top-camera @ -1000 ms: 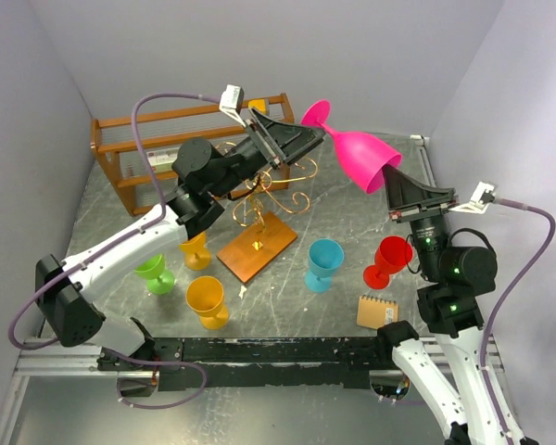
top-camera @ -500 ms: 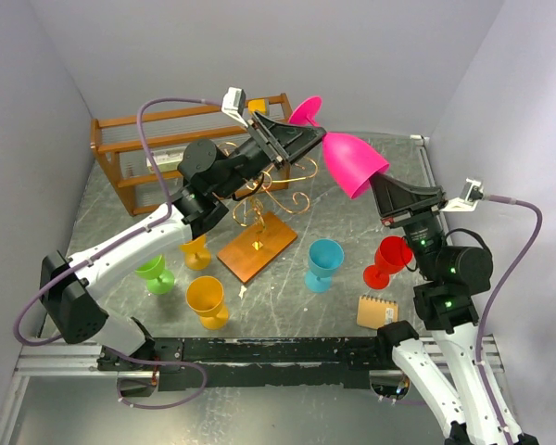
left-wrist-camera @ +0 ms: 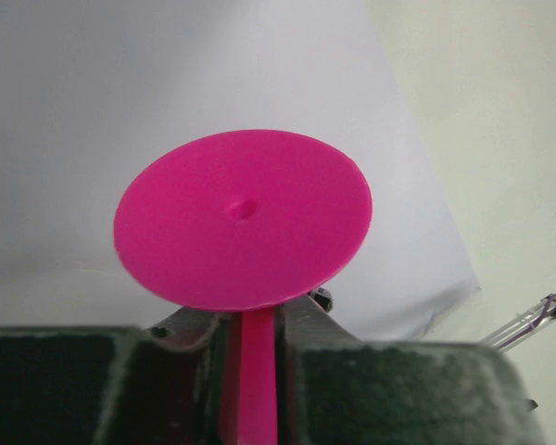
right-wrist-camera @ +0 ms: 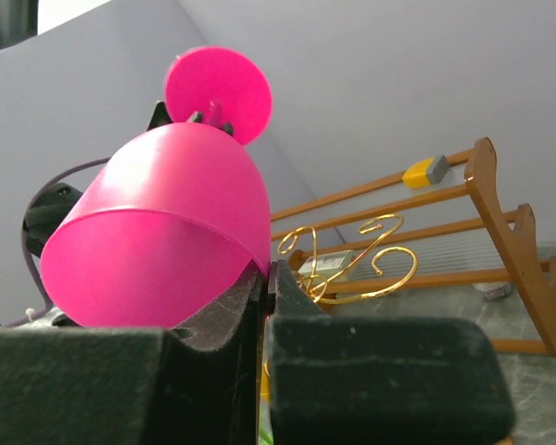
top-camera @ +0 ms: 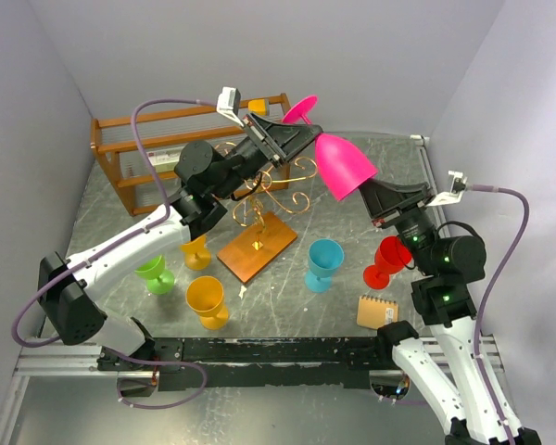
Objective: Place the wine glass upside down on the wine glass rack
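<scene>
Rack [top-camera: 257,244]: standing in the middle of the top view, gold curls above the wooden base, no glass hanging on it.
Left gripper [top-camera: 301,137]: raised at about 1 o'clock from the rack, jaws pressed on the thin stem just under the round foot.
Wine glass [top-camera: 343,165]: pink, held in the air and touching no part of the rack, tilted with the foot toward 11 o'clock and the mouth toward 5 o'clock.
Right gripper [top-camera: 371,197]: at 5 o'clock of the glass, jaws pinching the wall of the bowl at the rim.
Step in hand: probably a handover in the air, with both grippers holding the glass.
Next move: likely release by the right side, then turning the foot fully up and sliding the stem into a curl.
</scene>
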Controlling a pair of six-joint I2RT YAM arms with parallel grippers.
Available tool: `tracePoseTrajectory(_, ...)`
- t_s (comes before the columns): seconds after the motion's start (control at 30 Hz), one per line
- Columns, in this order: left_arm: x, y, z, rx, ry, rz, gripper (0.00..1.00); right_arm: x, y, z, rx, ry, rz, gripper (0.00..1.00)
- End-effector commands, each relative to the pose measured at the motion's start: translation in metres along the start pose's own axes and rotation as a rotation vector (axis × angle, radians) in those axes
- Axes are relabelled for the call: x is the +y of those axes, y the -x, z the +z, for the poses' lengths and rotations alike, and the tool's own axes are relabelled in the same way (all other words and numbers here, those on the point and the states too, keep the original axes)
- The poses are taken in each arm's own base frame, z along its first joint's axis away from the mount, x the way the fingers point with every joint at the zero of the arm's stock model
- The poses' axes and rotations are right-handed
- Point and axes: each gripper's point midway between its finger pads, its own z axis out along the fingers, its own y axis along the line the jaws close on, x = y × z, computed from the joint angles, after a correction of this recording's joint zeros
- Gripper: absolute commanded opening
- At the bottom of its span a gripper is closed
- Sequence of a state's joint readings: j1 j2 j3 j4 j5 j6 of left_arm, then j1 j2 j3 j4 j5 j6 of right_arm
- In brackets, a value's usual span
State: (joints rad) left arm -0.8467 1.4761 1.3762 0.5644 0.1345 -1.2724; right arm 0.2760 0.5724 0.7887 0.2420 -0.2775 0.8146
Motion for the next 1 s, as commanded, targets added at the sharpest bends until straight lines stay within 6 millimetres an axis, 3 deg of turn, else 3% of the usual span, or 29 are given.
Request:
tracePoseTrajectory(0.0,-0.029,0.009,-0.004,-0.039,-0.104,0.044,0.09,0.012,-0.007,-0.002,0.074,0.044,-0.025,0.00)
tracePoseTrajectory(0.23,-0.041,0.007,-0.007,-0.026,-0.174,0.122,0.07,0.012,0.001,-0.003,0.096,-0.004,-0.074,0.02)
tracePoseTrajectory(0.33,-0.040,0.009,-0.008,-0.039,-0.170,0.167,0.07,0.007,0.008,-0.005,0.096,-0.062,-0.098,0.28)
tracePoseTrajectory(0.43,-0.037,0.016,-0.011,-0.074,-0.142,0.247,0.07,-0.003,0.007,-0.016,0.106,-0.127,-0.143,0.47)
tracePoseTrajectory(0.5,-0.035,0.019,-0.013,-0.083,-0.112,0.315,0.07,-0.018,0.004,-0.029,0.101,-0.207,-0.154,0.57)
tracePoseTrajectory(0.6,-0.035,0.018,-0.017,-0.058,-0.087,0.418,0.07,-0.027,0.009,-0.047,0.071,-0.286,-0.173,0.63)
tracePoseTrajectory(0.73,-0.030,0.015,-0.022,-0.025,-0.077,0.546,0.07,-0.013,0.029,-0.049,0.032,-0.284,-0.188,0.65)
tracePoseTrajectory(0.97,-0.016,-0.007,-0.010,0.126,-0.136,0.785,0.07,0.033,0.058,-0.019,0.085,-0.221,-0.067,0.65)
